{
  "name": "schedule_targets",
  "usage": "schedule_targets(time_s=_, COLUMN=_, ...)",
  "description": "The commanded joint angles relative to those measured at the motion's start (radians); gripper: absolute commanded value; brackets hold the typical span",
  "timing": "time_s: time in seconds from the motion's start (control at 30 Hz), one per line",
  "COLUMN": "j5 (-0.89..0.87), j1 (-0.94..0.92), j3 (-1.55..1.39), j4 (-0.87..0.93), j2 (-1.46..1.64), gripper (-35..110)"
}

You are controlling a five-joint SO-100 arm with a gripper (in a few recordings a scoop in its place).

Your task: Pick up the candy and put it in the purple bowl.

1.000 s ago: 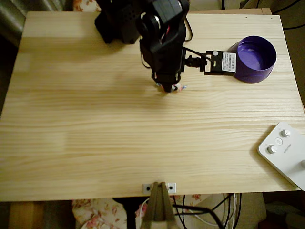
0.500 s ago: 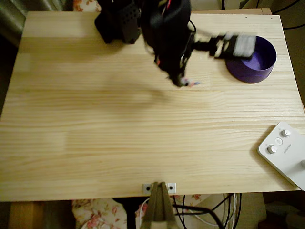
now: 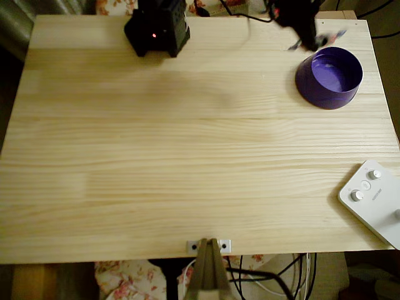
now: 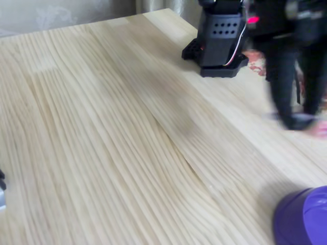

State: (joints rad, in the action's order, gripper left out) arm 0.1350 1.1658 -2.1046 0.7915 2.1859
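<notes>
Candy point(image 3: 337, 34) pinched in gripper point(image 3: 315, 42), blurred, hanging at far rim of purple bowl point(image 3: 312, 78), not over centre. You release now, it drops on table point(image 3: 187, 156); carry further inward

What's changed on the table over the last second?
The gripper lifted the candy off the mid-table wood and swung it right in the overhead view, to the purple bowl's far rim, still clamped on it. Bowl, white box and arm base stayed put.
</notes>
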Motion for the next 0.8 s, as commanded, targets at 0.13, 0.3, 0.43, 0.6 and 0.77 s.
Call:
schedule_targets(time_s=0.13, j5=-0.067, j1=0.075, j3=0.199, j4=-0.126, j2=-0.187, gripper=-1)
schedule_targets(time_s=0.3, j5=-0.094, j1=0.077, j3=0.291, j4=-0.14, j2=-0.351, gripper=-1)
schedule_targets(time_s=0.43, j5=-0.106, j1=0.054, j3=0.341, j4=-0.141, j2=-0.456, gripper=0)
schedule_targets(time_s=0.6, j5=-0.114, j1=0.043, j3=0.376, j4=-0.15, j2=-0.523, gripper=1)
schedule_targets(time_s=0.77, j5=-0.118, j1=0.046, j3=0.4, j4=-0.141, j2=-0.545, gripper=3)
